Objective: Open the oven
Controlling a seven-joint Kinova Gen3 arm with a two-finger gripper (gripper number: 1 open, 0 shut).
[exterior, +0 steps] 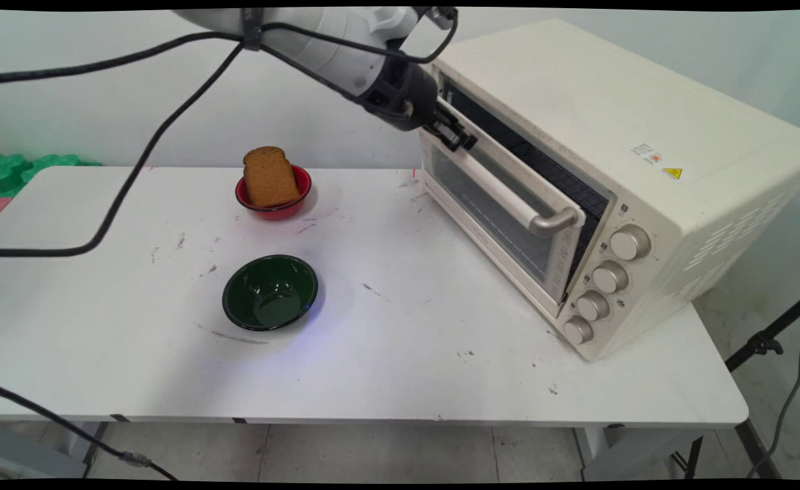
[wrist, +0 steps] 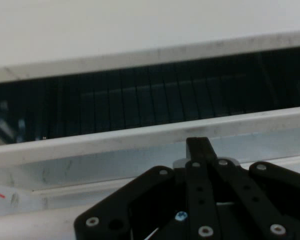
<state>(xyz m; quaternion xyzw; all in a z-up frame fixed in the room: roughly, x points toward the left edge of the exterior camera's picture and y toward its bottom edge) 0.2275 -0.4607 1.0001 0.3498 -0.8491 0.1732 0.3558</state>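
My gripper (exterior: 460, 138) is shut, its fingers pressed together, with the tips (wrist: 200, 146) against the top edge of the toaster oven's door (wrist: 115, 142) near the left end of the handle (exterior: 509, 194). The cream toaster oven (exterior: 618, 136) stands at the table's right. Its glass door (exterior: 488, 211) is tilted a little ajar, leaving a dark gap (wrist: 140, 105) along the top through which the rack shows. Nothing is held between the fingers.
A red bowl (exterior: 284, 204) holding an upright slice of brown bread (exterior: 269, 177) stands at the back middle of the white table (exterior: 407, 354). A dark green empty bowl (exterior: 270, 292) sits nearer the front. Black cables (exterior: 135, 170) hang from the arm over the table's left.
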